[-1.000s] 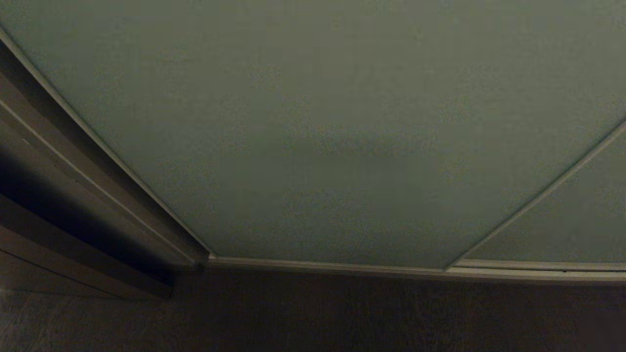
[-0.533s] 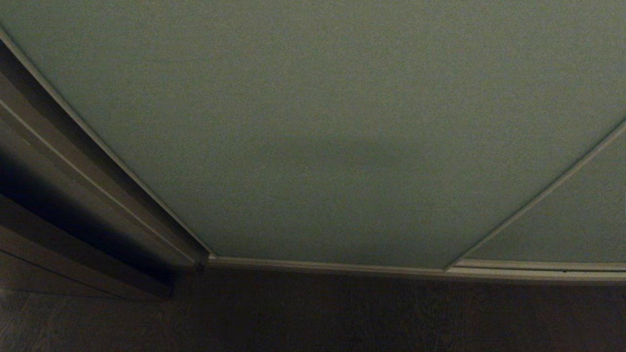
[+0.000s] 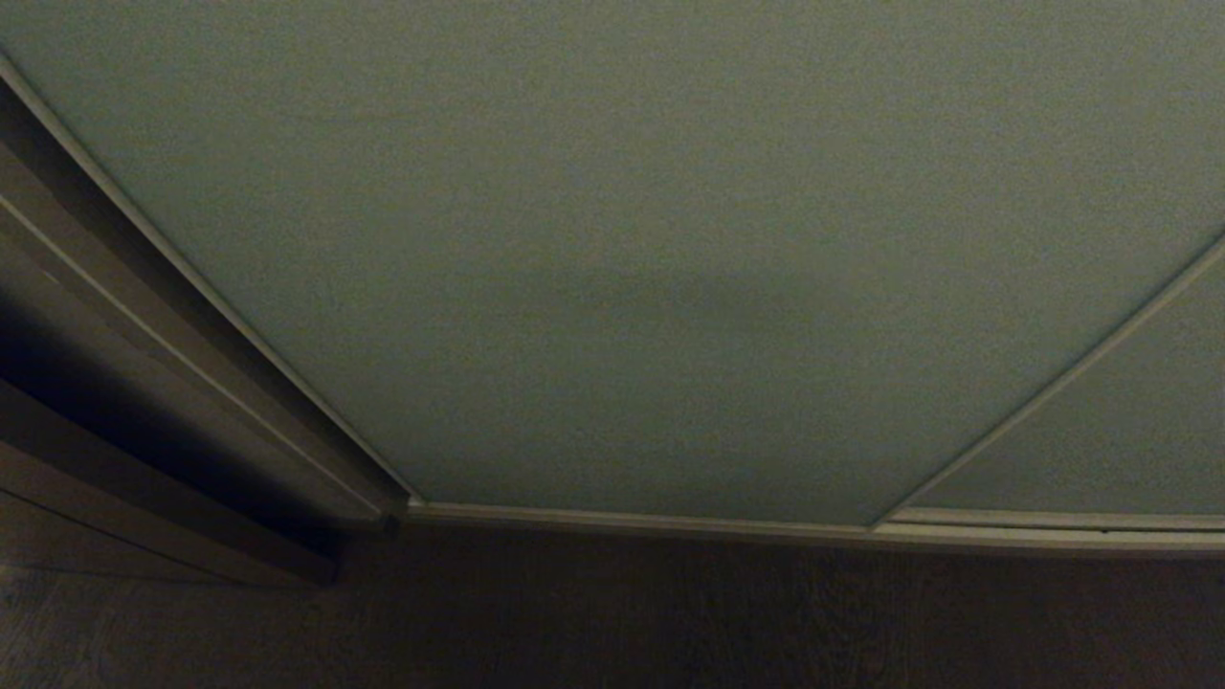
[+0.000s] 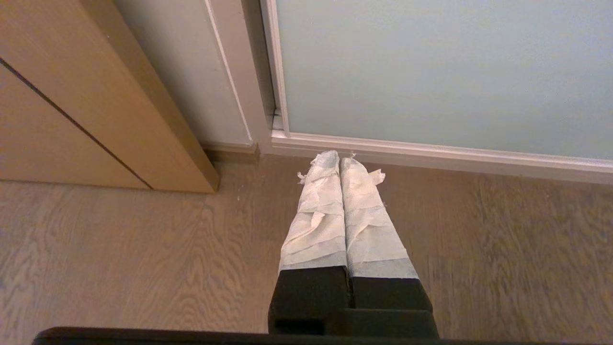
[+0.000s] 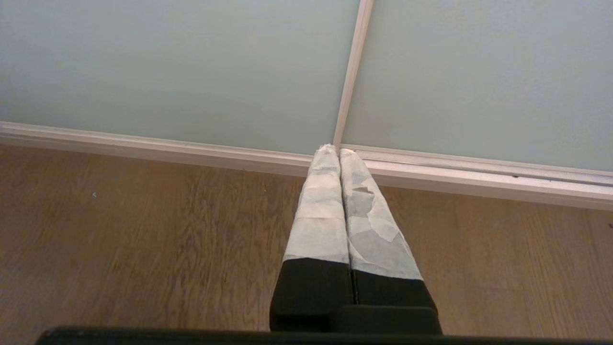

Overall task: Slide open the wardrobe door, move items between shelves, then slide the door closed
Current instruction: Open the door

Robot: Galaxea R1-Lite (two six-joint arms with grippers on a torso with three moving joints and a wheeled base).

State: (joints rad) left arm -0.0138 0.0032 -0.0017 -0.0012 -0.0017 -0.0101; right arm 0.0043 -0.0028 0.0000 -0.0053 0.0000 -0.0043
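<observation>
The sliding wardrobe door (image 3: 622,249) is a pale grey-green panel with a thin light frame, and it fills most of the head view, fully across its opening. It also shows in the left wrist view as the door (image 4: 431,67) and in the right wrist view as the door (image 5: 167,62). My left gripper (image 4: 339,158) hangs low over the wooden floor near the door's left bottom corner, shut and empty, fingers wrapped in white tape. My right gripper (image 5: 334,152) is likewise shut and empty, pointing at the seam between two panels. The items and shelves are hidden behind the door.
A second grey-green panel (image 3: 1129,431) adjoins on the right, parted by a light strip (image 5: 352,72). A brown wooden side panel (image 4: 72,96) stands at the left. The door's bottom rail (image 3: 670,522) runs along the wooden floor (image 4: 119,258).
</observation>
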